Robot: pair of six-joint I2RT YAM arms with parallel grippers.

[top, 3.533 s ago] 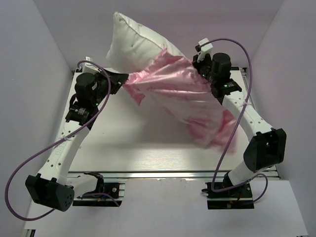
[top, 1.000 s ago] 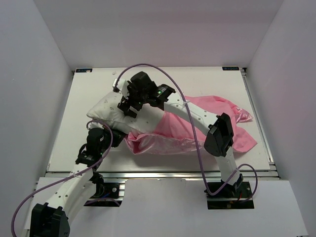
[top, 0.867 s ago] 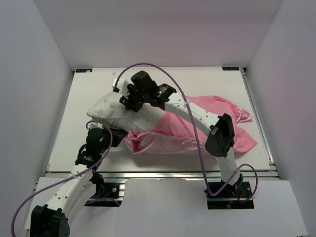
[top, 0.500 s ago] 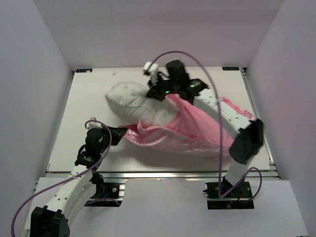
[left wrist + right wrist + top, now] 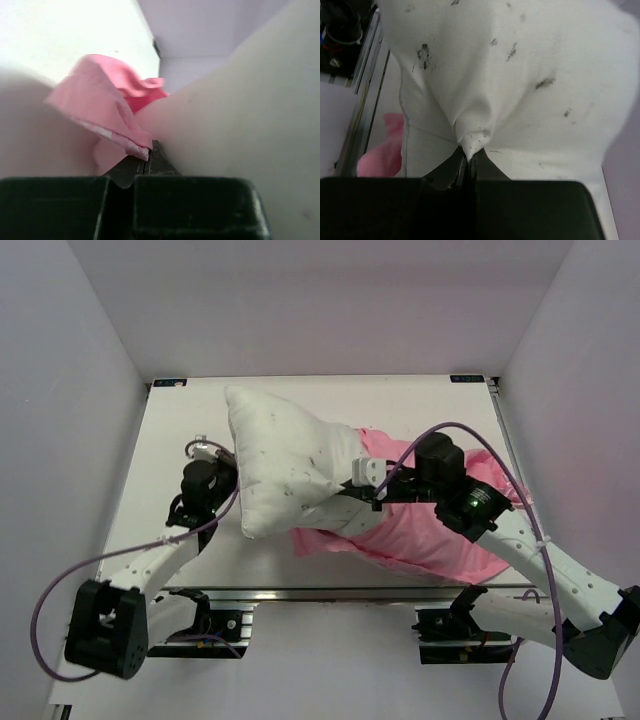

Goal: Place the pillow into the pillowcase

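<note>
The right pincer [image 5: 467,157] is clamping shut on a small pinch of the pillow [image 5: 285,455], and the white cover is puckering into a fold between its jaws. The left pincer [image 5: 147,156] is gripping the hemmed edge of the pillowcase [image 5: 430,540], closed tight on it, with the pillow's flank pressing in just beside that hem. The pillow is being held up, bulky and tilted, above the left-centre of the surface [image 5: 165,430]. Most of its length is looking bare, and only its near right end is meeting the pink fabric, which is bunching to the right beneath the right arm [image 5: 540,558]. Judging from this, the step in hand is feeding the pillow into the mouth of the pillowcase, and little of it seems to be inside. Doing it well is calling for the left pincer to be holding the hem firm and drawn away from the pillow, so that the mouth is spreading. The right arm should meanwhile be working the pillow's end toward the closed far side rather than hoisting it. The pinch on the cover is looking shallow, so a slow, low pull along the surface is suiting it better than a jerk. The satin is likely to be sliding and gathering ahead of the pillow, so the hem side should be pulling the opposite way. How wide the mouth is standing cannot be told here.
</note>
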